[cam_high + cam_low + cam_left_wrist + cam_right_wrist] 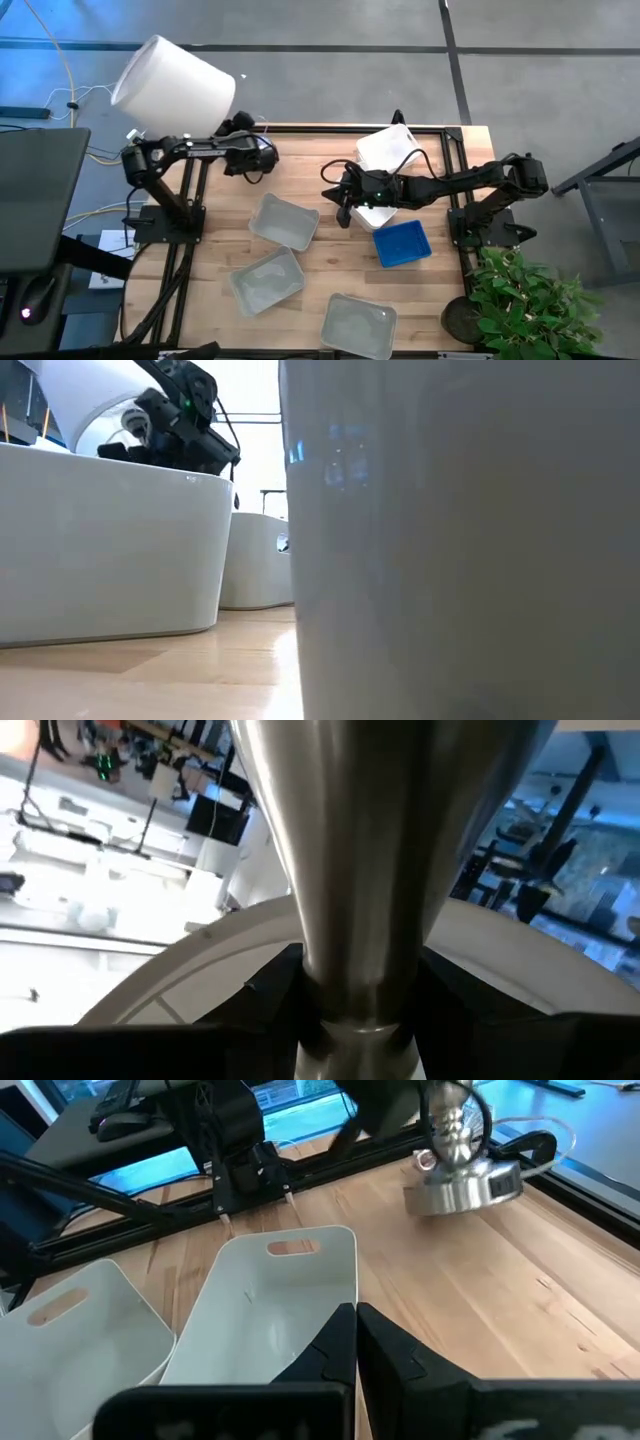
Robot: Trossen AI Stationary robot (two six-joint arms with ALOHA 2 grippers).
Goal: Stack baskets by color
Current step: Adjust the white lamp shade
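A pale grey basket [460, 540] fills the low view; three such lie on the table [300, 270] well apart from the closed, empty right hand [345, 205], and would best be taken by their light, stiff, thin rims.

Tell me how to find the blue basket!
Look at the wooden table from above, then at the right gripper reaching over it. Just below that arm lies the blue basket. It is the only bright blue one; the others are grey or white.
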